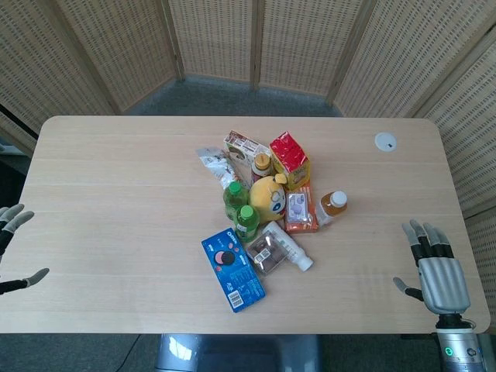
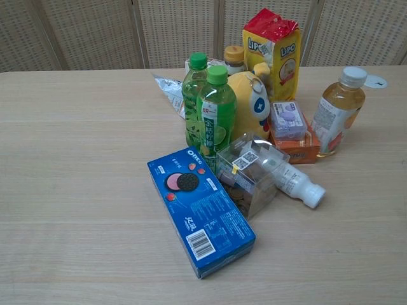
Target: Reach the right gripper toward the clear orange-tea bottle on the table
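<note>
Reach not yet begun. Right hand (image 1: 438,267) hovers over the counter (image 1: 116,194) edge, fingers (image 1: 422,236) apart and empty; tea bottle (image 1: 333,205) stands upright well ahead and left of them. Left hand (image 1: 15,248) likewise spread, idle.

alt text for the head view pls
A right robot hand hovers open at the table's near right edge, apart from the upright orange-tea bottle beside a central clutter of snacks. The left hand shows at the left edge.
</note>
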